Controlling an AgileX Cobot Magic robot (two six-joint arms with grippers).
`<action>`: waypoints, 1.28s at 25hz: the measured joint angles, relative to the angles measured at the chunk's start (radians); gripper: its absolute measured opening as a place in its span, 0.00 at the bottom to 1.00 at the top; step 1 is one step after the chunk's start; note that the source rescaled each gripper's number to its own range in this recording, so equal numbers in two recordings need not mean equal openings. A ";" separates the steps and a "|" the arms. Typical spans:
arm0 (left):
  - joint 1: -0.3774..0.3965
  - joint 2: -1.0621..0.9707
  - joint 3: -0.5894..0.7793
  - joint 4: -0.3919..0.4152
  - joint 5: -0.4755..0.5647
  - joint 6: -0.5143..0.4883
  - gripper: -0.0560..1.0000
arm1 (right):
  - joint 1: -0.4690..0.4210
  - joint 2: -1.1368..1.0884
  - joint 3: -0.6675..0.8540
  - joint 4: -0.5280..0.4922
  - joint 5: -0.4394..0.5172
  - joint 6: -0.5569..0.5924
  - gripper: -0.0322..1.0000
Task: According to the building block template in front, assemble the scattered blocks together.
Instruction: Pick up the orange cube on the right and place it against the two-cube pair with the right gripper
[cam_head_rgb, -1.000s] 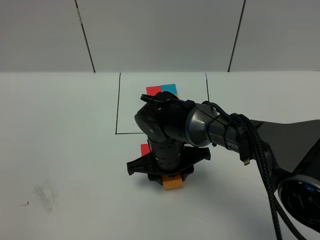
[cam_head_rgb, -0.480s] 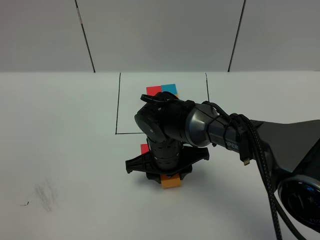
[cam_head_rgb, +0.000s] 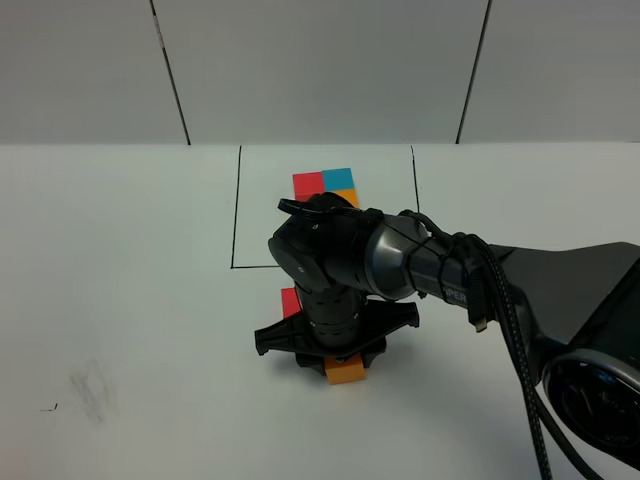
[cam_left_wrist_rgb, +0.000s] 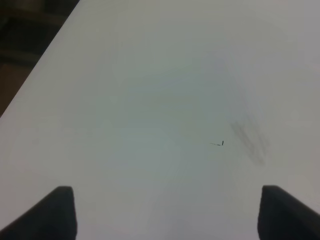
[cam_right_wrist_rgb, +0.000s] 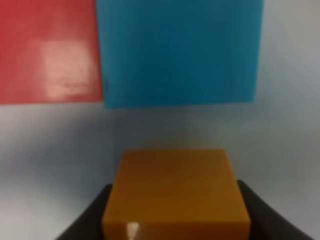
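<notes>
The orange block (cam_right_wrist_rgb: 175, 192) sits between the 2 dark fingers (cam_right_wrist_rgb: 90, 215) of the right gripper (cam_head_rgb: 345, 362), which press on both of its sides. In the right wrist view there is a strip of bare white table (cam_head_rgb: 120, 250) between this block and the other 2. Those are the red block (cam_right_wrist_rgb: 50, 50) and the teal-blue block (cam_right_wrist_rgb: 180, 50), and they lie side by side, touching each other. From the high camera, only a bit of the red block and the lower part of the orange block peek out from under the right arm (cam_head_rgb: 420, 265), near the middle of the table.

Farther back on the table is the building block template (cam_head_rgb: 327, 186). It has 3 small colored squares, red, teal-blue and orange, joined in an L shape. A thin black frame (cam_head_rgb: 236, 210) is drawn around it.

The left gripper (cam_left_wrist_rgb: 165, 212) is over a bare part of the table. Its 2 dark fingertips (cam_left_wrist_rgb: 57, 210) are wide apart and hold nothing. A gray smudge (cam_left_wrist_rgb: 250, 137) and a tiny black mark (cam_left_wrist_rgb: 220, 144) lie on the table beyond them.
</notes>
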 joint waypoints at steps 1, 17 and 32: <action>0.000 0.000 0.000 0.000 0.000 0.000 0.75 | 0.000 0.000 0.000 0.000 -0.001 0.000 0.35; 0.000 0.000 0.000 0.001 0.000 0.000 0.75 | -0.008 0.011 0.000 0.022 -0.016 -0.016 0.35; 0.000 0.000 0.000 0.002 0.000 0.000 0.75 | -0.021 0.012 0.000 0.018 -0.043 -0.015 0.35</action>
